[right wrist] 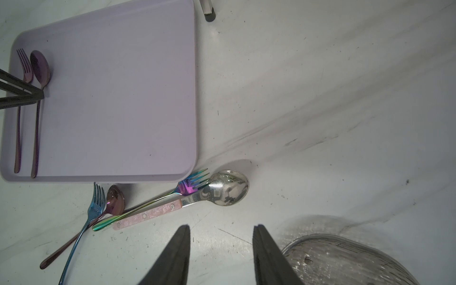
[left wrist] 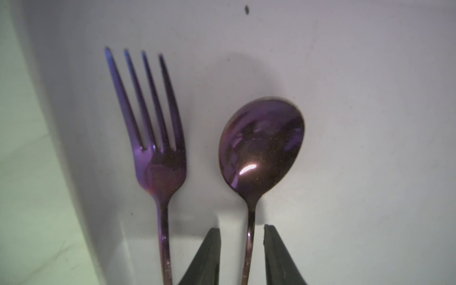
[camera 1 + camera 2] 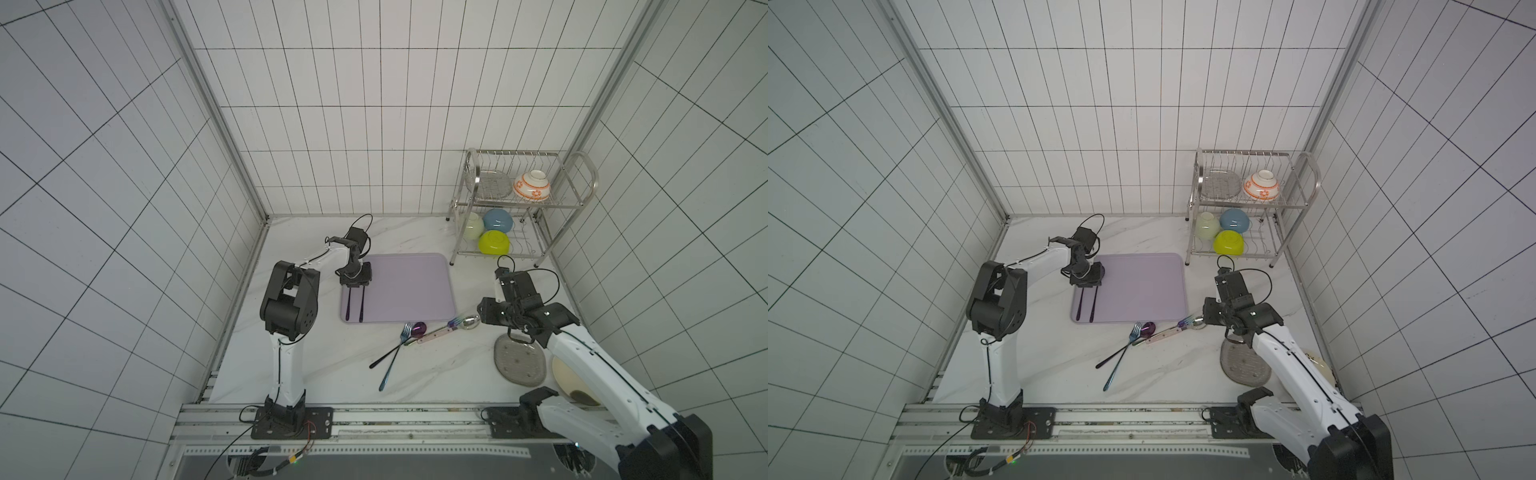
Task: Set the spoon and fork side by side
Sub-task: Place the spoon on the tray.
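A purple fork [image 2: 158,160] and a purple spoon [image 2: 261,148] lie parallel, heads the same way, on the left part of a lilac tray [image 3: 415,291]. In both top views their dark handles, the fork's [image 3: 349,305] and the spoon's [image 3: 362,305], point toward the front edge. My left gripper [image 2: 243,229] hovers over the spoon's handle, open, with a gap on each side of the handle. My right gripper [image 1: 222,227] is open and empty above the counter, near a silver spoon [image 1: 227,187].
In front of the tray lies a loose pile: a blue fork [image 3: 392,361], a dark spoon [image 3: 417,329], a rainbow fork [image 1: 187,185] and the pink-handled silver spoon. A glass plate [image 3: 519,359] and a cream bowl [image 3: 565,374] sit under the right arm. A dish rack [image 3: 523,199] stands back right.
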Controlling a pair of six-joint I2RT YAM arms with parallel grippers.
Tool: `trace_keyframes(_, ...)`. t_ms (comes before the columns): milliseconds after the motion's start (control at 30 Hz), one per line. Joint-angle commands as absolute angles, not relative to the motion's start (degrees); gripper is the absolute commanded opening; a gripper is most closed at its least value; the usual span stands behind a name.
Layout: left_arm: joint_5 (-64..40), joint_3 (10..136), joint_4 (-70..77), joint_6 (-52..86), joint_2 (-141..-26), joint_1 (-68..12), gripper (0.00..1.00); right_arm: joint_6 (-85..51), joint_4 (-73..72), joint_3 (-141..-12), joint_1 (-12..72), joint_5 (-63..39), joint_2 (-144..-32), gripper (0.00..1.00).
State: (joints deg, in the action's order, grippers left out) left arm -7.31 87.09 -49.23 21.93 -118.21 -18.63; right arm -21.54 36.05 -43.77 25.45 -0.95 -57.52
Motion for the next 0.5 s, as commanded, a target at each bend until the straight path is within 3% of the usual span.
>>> trace_keyframes(0, -6.33, 87.51, -50.34, 21.44, -113.47, -18.52, 0.37, -22.0, 37.0, -43.59, 25.05, 0.26, -56.69, 0.46)
trace_keyframes(300, -2.44, 83.16, -51.94, 23.16, -101.88, -18.52, 0.54, -21.72, 37.78, -45.01, 24.86, 3.55, -55.98, 0.51)
trace_keyframes(467, 2.7, 79.73, -53.21, 23.03, -94.41, -18.54, 0.67, -26.77, 38.73, -45.15, 24.31, 13.62, -55.28, 0.79)
